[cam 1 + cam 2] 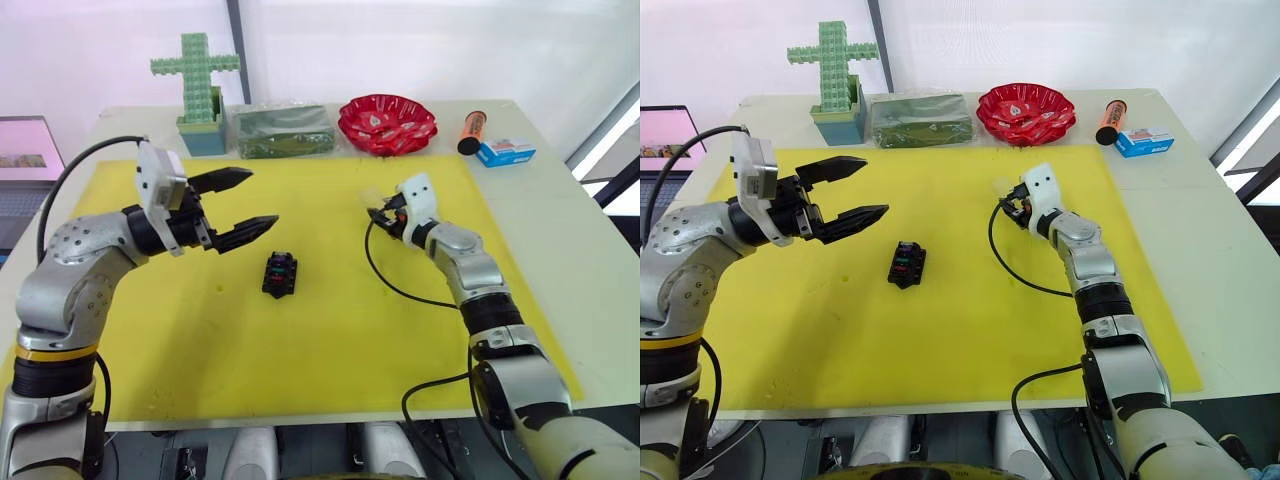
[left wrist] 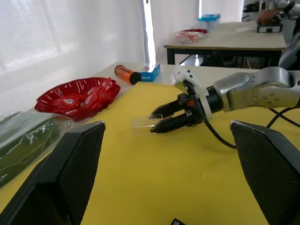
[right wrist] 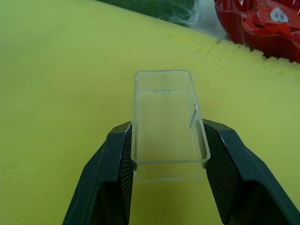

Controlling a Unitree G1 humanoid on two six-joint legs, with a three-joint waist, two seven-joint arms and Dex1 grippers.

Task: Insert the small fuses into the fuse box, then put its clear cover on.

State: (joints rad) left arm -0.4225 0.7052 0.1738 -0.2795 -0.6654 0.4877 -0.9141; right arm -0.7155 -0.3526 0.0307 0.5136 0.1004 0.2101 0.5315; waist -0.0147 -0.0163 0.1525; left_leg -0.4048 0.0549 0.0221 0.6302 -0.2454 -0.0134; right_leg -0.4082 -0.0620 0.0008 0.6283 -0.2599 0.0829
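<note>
A wide yellow mat covers most of the pale table, with the fuse box lying near the mat's centre, coloured small fuses seated in its top slots. At about ten o'clock from the box, the left gripper hovers above the mat with its two black fingers spread wide and nothing between them. At about two o'clock from the box, the right gripper is clamped on the clear cover, one finger pressed to each long side of the transparent lid, which juts forward past the fingertips above the mat; box and cover are well apart. Along the table's far edge, from eleven o'clock round to two o'clock, stand a green block cross, a wrapped dark green package, a red dish, an orange cylinder and a small blue-and-white box. A laptop sits off the table at nine o'clock
</note>
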